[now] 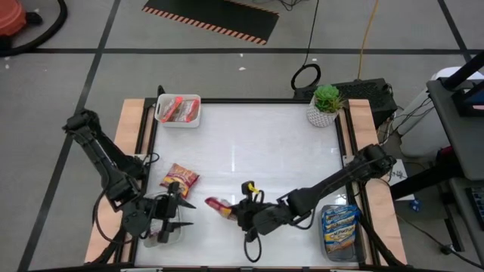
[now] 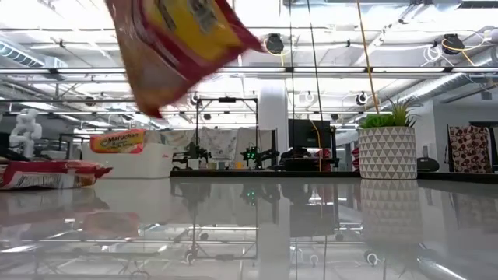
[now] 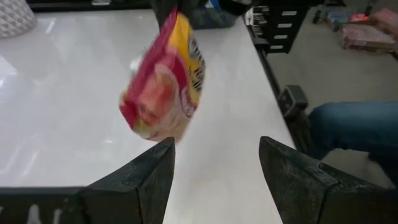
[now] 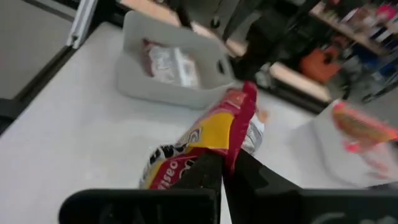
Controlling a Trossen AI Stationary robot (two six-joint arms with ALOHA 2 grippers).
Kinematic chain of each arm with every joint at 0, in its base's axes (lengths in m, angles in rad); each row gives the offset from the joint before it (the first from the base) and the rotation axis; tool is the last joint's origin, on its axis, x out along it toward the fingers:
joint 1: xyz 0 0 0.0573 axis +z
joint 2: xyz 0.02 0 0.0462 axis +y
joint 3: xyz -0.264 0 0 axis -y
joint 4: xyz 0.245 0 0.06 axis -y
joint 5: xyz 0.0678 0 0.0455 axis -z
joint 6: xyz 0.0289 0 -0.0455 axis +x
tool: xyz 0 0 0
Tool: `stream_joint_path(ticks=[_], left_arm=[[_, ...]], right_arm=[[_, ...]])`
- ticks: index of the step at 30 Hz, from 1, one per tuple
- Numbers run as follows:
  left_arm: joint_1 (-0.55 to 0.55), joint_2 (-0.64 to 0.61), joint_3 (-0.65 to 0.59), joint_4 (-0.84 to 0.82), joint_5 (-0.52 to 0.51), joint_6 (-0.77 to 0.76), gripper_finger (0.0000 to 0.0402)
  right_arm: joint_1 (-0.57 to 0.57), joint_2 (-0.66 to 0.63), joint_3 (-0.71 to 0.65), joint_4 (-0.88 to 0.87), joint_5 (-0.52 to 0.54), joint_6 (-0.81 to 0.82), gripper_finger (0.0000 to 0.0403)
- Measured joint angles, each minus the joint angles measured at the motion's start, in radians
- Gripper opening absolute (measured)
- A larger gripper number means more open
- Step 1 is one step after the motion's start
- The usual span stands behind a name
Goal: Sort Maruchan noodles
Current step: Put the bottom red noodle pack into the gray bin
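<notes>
high view, held packet: a dark red Maruchan packet is being gripped by the right gripper near the front edge of the table, just left of centre; the packet is sticking out from the fingertips toward the left arm.
high view, nearer arm: the left gripper is waiting over the clear bin at the front-left corner, near the held packet but apart from it; the right arm is the one already carrying.
high view, other packets: an orange-red packet is lying flat on the table just behind the left gripper; orange-red packets are lying in the white bin at the back left; blue packets are stacked in the bin at the front right, beside the right arm.
low view, height: the held packet is being carried clear of the tabletop, tilted, with its long axis slanting down to one side; another packet is lying flat farther off.
left wrist view, own tool: the left gripper's fingers are being held apart with nothing between them; the dark red packet is hanging straight ahead of them, printed face showing, long axis near upright.
right wrist view, grip: the right gripper's jaws are closed tight on the packet's crimped end; a grey-white bin with packets inside is lying beyond it.
judgement, deciding relation: the drop is likely turning on which bin matches dark red; that bin cannot be told.
</notes>
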Motion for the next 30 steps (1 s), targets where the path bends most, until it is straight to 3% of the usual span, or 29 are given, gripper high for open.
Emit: stream_joint_path(ticks=[16,20,30], left_arm=[[0.119,0.0,0.0,0.084,-0.065,0.31,0.0237],[0.125,0.0,0.0,0.086,-0.11,0.322,0.0238],[0.107,0.002,0.0,0.085,-0.111,0.28,0.0238]], right_arm=[[-0.043,-0.088,0.001,-0.011,0.029,-0.256,0.0],[-0.055,-0.087,0.002,-0.03,0.028,-0.263,0.0],[-0.041,-0.087,0.002,-0.036,0.026,-0.256,0.0]])
